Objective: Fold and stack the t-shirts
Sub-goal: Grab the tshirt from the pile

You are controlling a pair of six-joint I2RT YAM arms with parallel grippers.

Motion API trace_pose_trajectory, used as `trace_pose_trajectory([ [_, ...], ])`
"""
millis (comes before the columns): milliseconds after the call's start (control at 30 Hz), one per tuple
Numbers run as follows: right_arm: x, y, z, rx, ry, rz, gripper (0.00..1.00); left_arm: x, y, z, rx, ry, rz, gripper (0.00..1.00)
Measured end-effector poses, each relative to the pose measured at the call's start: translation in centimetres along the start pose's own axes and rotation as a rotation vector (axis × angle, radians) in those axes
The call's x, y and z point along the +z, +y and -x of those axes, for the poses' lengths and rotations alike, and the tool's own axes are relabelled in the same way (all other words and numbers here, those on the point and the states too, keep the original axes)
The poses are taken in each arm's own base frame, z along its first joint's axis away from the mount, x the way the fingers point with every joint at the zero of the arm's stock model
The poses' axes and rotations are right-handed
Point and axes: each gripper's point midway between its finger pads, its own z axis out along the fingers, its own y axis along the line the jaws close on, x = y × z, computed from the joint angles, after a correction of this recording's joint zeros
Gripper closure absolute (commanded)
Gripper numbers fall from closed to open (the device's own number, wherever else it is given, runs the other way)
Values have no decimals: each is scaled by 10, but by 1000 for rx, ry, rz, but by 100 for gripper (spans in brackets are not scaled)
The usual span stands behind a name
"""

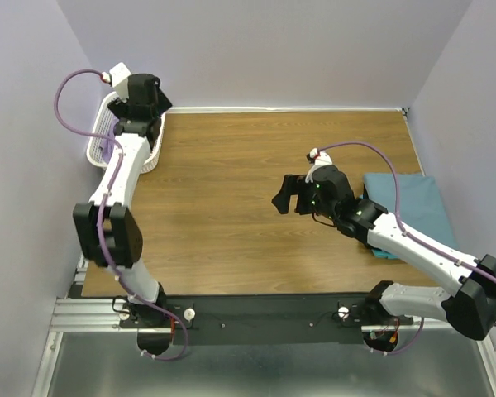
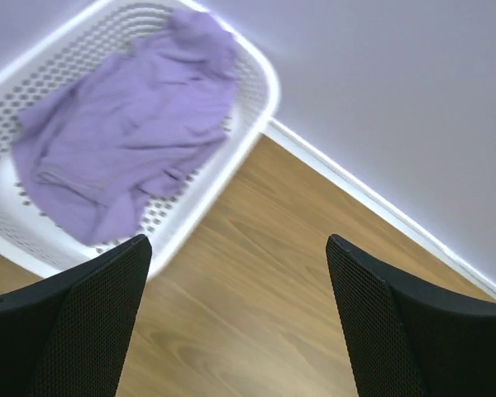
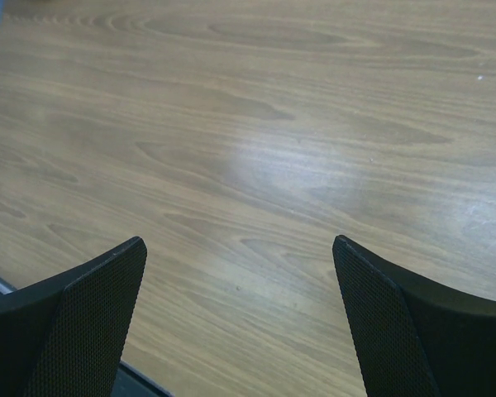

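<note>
The lavender-purple t-shirt (image 2: 124,141) lies crumpled in a loose heap inside the white mesh basket (image 2: 260,91), below the left gripper (image 2: 236,248) and ahead of it to its left. The teal t-shirt (image 1: 409,198) lies folded flat as a neat rectangle on the table (image 1: 231,165), behind the right gripper (image 1: 287,197), its near corner under that arm.

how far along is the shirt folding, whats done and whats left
Done: the teal t-shirt lies folded flat at the table's right side. In hand: nothing is held. The left gripper hovers open by the white basket, where the lavender t-shirt lies crumpled; the right gripper is open over bare wood. Left: lift out the lavender shirt, fold it and stack it with the teal one.
</note>
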Motion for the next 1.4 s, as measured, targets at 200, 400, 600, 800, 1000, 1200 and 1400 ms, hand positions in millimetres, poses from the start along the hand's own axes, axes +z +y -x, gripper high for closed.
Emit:
trace_pose_trajectory([
  [200, 5, 4, -11, -3, 47, 25, 0, 111, 73, -42, -5, 119, 259, 17],
  [400, 4, 7, -12, -3, 56, 41, 0, 184, 119, -116, 39, 277, 380, 30],
  [600, 2, 8, -11, -2, 52, 46, 0, 197, 136, -145, 43, 354, 394, 57],
  [800, -2, 7, -12, -1, 47, 52, 0, 203, 134, -143, 30, 352, 349, 100],
  [1000, -2, 8, -13, -2, 52, 58, 0, 199, 125, -126, 53, 332, 309, 100],
  [1200, -2, 8, -14, -1, 53, 61, 0, 168, 93, -43, 49, 194, 226, 100],
  [1400, 1, 7, -17, -3, 66, 53, 0, 98, 48, 79, 10, -37, 80, 100],
])
